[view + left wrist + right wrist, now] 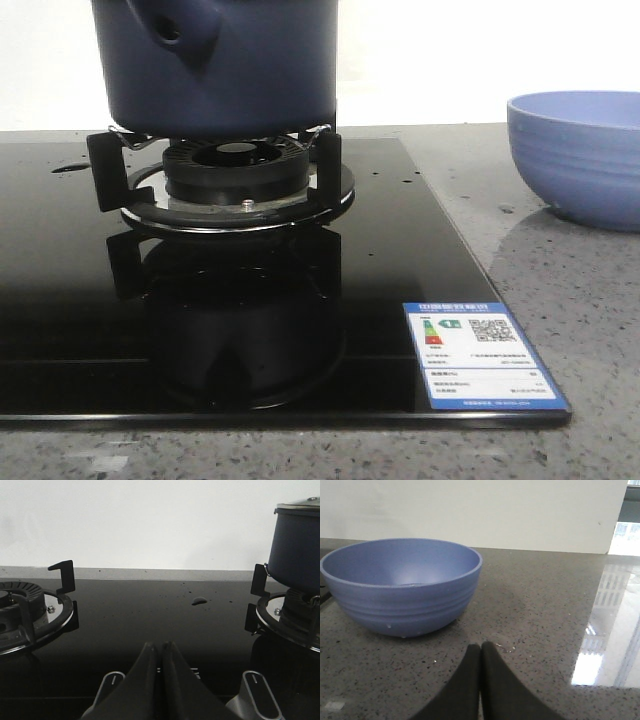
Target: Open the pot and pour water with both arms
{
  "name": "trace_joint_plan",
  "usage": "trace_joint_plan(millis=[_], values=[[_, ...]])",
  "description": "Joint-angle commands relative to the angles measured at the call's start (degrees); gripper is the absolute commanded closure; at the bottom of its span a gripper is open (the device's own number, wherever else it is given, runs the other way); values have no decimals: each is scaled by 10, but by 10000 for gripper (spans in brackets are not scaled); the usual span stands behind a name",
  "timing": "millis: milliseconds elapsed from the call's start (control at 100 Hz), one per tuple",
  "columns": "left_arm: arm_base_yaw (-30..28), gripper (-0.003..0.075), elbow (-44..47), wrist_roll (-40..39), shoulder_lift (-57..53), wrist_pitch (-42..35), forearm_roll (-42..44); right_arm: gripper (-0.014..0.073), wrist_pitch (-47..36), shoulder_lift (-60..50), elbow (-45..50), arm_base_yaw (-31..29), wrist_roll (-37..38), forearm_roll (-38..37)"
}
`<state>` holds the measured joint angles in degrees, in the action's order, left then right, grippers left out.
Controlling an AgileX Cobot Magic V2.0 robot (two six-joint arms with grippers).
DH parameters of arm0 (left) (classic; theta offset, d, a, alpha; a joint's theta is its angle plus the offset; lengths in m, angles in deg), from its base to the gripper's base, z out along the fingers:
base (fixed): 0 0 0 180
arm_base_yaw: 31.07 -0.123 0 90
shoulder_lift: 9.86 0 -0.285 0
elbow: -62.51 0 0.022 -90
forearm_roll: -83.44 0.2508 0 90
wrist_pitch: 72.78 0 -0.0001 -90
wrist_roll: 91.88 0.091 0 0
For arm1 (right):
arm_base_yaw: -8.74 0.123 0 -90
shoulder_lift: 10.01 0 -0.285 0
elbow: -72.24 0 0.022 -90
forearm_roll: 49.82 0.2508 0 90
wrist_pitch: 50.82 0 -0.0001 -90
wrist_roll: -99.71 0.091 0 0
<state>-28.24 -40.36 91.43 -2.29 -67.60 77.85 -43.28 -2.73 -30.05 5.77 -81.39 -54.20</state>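
The dark navy pot [225, 60] stands on the burner grate [225, 175] of the black glass hob, its stubby hollow handle [180, 30] facing the camera. In the left wrist view the pot [296, 547] shows at the far side with a metal-rimmed lid [302, 504] on it. My left gripper [161, 645] is shut and empty, low over the hob, apart from the pot. My right gripper [481, 646] is shut and empty over the grey counter, just in front of the light-blue ribbed bowl [402, 585]. Neither gripper shows in the front view.
The light-blue bowl [580, 155] stands on the grey stone counter right of the hob. A second burner [30, 615] lies on the hob's other side. Two control knobs [260, 697] sit at the hob's front edge. A blue energy label [485, 355] sticks to the glass. Water drops [199, 600] lie on the hob.
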Motion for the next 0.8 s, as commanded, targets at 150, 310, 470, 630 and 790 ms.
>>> trace_joint_plan(millis=[150,310,470,630,790], values=[[0,741,20,-5,-16,-52,-28,657,-50,-11,14,0,-2,50],[0,741,20,-5,-16,-52,-100,657,-55,-11,14,0,-2,100],[0,741,20,-5,-16,-52,-172,657,-64,-11,14,0,-2,168],[0,741,20,-5,-16,-74,-319,657,-67,-11,14,0,-2,309],[0,741,0,-5,-16,-77,-388,656,-46,-11,-11,0,-2,362]])
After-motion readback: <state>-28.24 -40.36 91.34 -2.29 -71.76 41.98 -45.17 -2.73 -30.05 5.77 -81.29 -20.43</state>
